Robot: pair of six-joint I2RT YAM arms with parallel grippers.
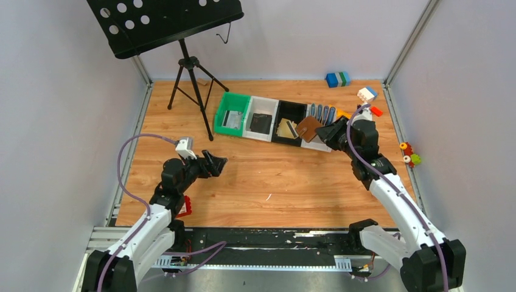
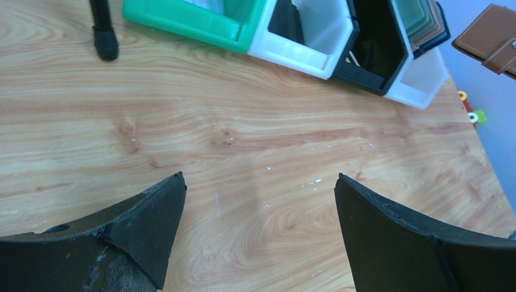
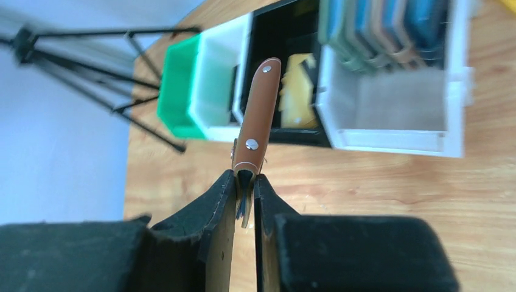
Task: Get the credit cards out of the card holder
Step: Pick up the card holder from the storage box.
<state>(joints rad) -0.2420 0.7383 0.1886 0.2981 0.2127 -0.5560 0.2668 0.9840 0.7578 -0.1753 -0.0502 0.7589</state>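
Observation:
My right gripper (image 1: 327, 134) is shut on the brown leather card holder (image 1: 308, 128) and holds it in the air beside the bins. In the right wrist view the card holder (image 3: 258, 112) stands edge-on. Its lower edge is pinched at the gripper (image 3: 244, 177), with dark inner layers showing between the fingers. A gold credit card (image 1: 285, 129) lies in the black bin (image 1: 291, 109), a black one (image 1: 261, 123) in the white bin, and a grey one (image 1: 231, 120) in the green bin. My left gripper (image 1: 216, 163) hovers open over bare wood, its fingers (image 2: 152, 213) wide apart, far from the card holder (image 2: 490, 36).
A white tray (image 1: 316, 145) with a row of blue-grey holders (image 1: 321, 113) adjoins the black bin. A music stand's tripod (image 1: 191, 85) stands left of the green bin. Toy blocks (image 1: 338, 79) sit at the back right, small toys (image 1: 411, 155) off the right edge.

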